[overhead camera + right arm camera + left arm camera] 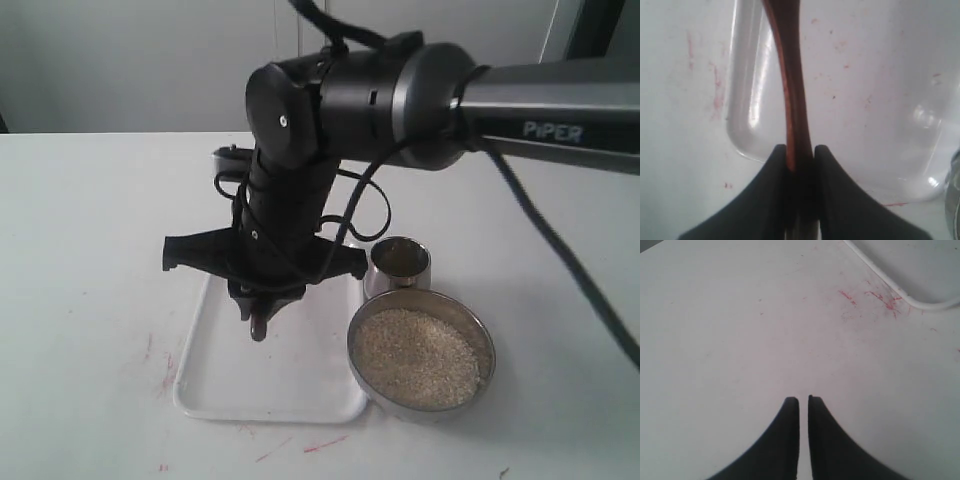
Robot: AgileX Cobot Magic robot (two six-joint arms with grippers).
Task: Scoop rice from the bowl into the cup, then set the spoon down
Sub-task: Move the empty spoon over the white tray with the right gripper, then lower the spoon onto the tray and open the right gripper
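We see the right end effector [800, 150] clamped on the spoon [792, 75] by its handle, above the white tray [215, 388]. The left end effector [803, 401] is closed to a sliver and holds nothing, over the table [715, 340]. Rice [418, 355] fills the bowl [487, 345], just beside the cup [400, 262].

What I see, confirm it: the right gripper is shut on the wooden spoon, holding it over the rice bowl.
Not the bowl: the right gripper holds the spoon over the white tray beside it, as the exterior view shows.
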